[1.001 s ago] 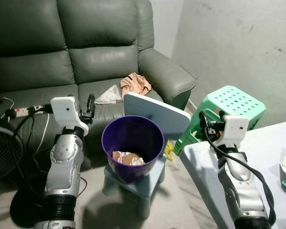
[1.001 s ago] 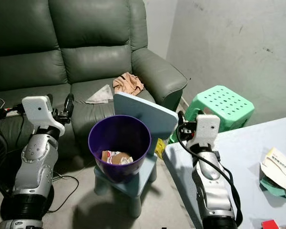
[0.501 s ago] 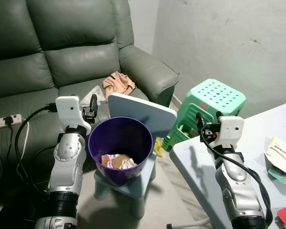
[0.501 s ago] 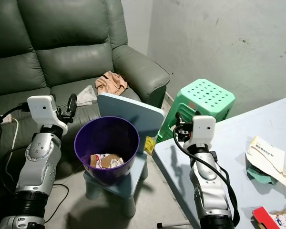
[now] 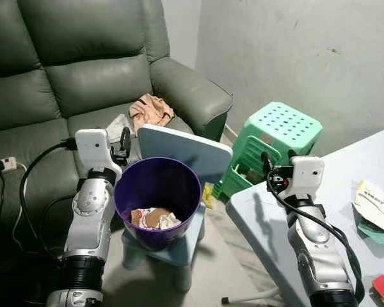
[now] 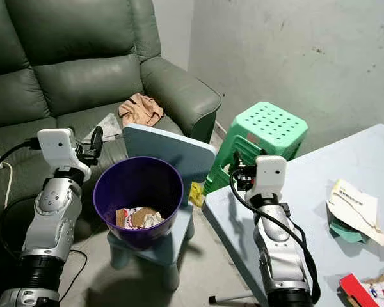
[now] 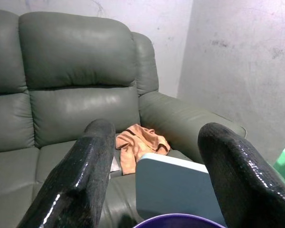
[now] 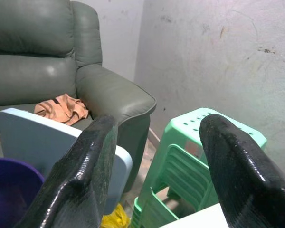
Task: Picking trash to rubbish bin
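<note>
Bin [image 5: 157, 201]: one; pincers: left [image 7: 154, 175], right [image 8: 154, 166], empty.

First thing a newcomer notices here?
The purple bin on a small blue chair before the grey sofa, with trash inside. Both grippers hang open and empty, the left gripper beside the bin, the right gripper by the green stools.

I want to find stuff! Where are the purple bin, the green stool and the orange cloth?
purple bin [image 5: 179, 174], left eye view, back rim.
green stool [image 5: 283, 125], left eye view, holed seat top.
orange cloth [image 5: 148, 109], left eye view, middle of the bundle.
</note>
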`<state>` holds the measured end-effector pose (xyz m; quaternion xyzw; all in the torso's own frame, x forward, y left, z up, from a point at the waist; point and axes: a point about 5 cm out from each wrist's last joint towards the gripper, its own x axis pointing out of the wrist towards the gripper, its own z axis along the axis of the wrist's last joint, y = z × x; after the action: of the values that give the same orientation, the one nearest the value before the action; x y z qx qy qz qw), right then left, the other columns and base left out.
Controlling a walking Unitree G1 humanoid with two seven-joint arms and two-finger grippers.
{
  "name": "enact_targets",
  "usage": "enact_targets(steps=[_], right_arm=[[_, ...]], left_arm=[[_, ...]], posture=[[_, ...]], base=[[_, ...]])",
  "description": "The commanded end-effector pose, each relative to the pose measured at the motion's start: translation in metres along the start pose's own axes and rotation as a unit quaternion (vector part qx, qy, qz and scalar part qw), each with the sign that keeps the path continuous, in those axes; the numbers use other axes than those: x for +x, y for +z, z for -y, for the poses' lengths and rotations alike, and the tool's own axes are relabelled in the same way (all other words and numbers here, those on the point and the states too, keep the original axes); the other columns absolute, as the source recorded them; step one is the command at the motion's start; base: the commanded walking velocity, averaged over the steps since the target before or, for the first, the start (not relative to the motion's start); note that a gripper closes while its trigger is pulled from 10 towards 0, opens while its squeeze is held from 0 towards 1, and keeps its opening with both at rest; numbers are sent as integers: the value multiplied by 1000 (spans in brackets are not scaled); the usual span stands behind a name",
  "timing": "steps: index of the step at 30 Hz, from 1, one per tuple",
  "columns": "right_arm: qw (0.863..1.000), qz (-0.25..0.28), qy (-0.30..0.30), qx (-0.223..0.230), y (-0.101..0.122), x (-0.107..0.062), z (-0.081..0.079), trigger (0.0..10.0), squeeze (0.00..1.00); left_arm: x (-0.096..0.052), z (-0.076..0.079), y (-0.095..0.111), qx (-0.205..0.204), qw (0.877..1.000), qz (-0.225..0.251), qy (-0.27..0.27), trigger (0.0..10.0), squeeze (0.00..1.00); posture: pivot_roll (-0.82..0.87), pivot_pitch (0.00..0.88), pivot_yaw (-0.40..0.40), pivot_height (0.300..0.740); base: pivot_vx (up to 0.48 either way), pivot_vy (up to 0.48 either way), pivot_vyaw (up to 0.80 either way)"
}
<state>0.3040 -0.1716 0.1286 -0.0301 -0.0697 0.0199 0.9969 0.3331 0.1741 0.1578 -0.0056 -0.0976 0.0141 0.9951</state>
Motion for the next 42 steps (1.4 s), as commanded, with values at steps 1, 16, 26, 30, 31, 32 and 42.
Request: enact_targets(steps=[1,16,26,30,31,32,42], right_arm=[[1000,-2,4,-2,-2,-2,-1,10000,0],[1000,-9,10,-6,-5,-5,-1,10000,0],[1000,0,17,1,-2,-5,-2,10000,0],[1000,-2,24,-1,-2,-6,-3,10000,0],[1000,-3,29,-8,-2,-7,-4,10000,0],[999,-7,36,-13,-3,-8,-4,10000,0],[997,-26,43,-52,-5,-7,9,10000,0]], left_arm=[[-1,4,2,-2,1000,2,-24,10000,0],[-1,4,-1,-23,1000,-11,-10,10000,0],[1,3,0,-25,1000,-18,-7,10000,0],[1,3,-1,-32,999,-29,-8,10000,0],[1,4,-2,-30,999,-36,-17,10000,0],[1,5,-2,-26,999,-34,-26,10000,0],[-2,15,-3,-12,996,-44,-77,10000,0]], posture=[[57,0,-52,740],[53,0,-55,740],[55,0,-55,740],[53,0,-55,740],[52,0,-56,740],[53,0,-57,740],[53,0,-57,740]], base=[[0,-281,-712],[0,-234,-714],[0,0,-554],[0,0,0],[0,0,0],[0,0,0],[0,0,0]])
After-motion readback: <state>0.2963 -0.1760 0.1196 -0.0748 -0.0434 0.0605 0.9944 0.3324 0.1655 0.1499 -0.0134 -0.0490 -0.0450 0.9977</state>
